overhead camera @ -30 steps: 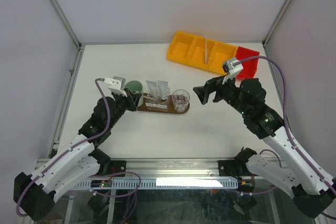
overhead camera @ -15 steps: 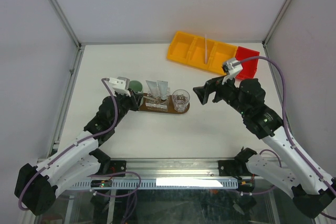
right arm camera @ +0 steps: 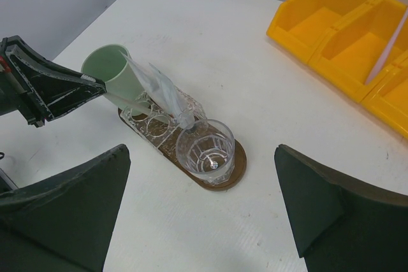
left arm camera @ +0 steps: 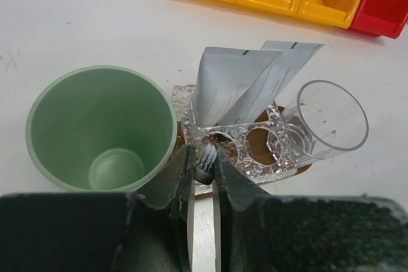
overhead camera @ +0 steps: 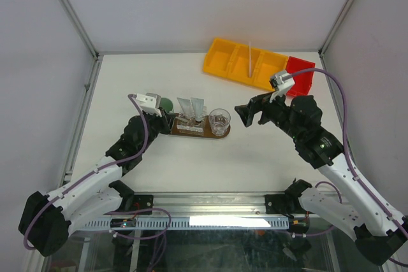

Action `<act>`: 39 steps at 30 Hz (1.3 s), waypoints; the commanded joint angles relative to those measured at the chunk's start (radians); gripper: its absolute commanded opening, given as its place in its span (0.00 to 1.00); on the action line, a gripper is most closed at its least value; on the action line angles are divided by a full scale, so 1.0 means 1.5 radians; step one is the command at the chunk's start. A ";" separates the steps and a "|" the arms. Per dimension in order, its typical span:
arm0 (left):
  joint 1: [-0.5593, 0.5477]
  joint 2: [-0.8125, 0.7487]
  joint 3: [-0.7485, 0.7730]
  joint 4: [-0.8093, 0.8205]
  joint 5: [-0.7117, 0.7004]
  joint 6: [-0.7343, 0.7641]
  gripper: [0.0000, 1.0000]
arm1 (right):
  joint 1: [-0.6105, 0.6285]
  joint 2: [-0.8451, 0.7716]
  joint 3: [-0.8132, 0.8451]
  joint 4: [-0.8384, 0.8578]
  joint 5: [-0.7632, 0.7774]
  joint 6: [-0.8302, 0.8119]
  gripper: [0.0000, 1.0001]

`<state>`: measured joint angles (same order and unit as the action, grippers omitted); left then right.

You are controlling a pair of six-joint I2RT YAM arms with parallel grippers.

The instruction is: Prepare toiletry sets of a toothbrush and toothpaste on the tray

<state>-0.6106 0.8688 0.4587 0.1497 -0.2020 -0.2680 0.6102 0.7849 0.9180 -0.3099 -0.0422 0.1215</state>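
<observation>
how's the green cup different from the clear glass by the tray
The green cup is opaque mint green, while the clear glass is see-through. The green cup stands at the left end of the tray, whereas the clear glass sits on its right end. Whether the cup is actually on the board cannot be told. Both stand mouth up and look empty.

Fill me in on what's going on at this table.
The left of two robot arms is putting toothbrush-and-toothpaste sets on the wooden tray. The left end effector is closed on a toothbrush near its head, right beside the mint cup and the clear holder where two white tubes stand. The right end effector hangs open to the right of the tray, holding nothing. Another toothbrush stands in the yellow bin.
</observation>
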 commanded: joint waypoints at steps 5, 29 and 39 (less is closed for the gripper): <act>-0.011 0.015 0.004 0.054 -0.020 0.032 0.05 | -0.005 -0.011 -0.004 0.042 -0.009 -0.001 1.00; -0.019 0.014 -0.014 0.059 -0.034 0.051 0.27 | -0.010 -0.011 -0.004 0.044 -0.011 -0.003 1.00; -0.020 0.004 -0.005 0.036 -0.031 0.042 0.39 | -0.010 -0.008 -0.006 0.043 -0.019 -0.001 1.00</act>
<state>-0.6296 0.9077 0.4446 0.1970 -0.2352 -0.2165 0.5995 0.7845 0.9020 -0.2970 -0.0589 0.1215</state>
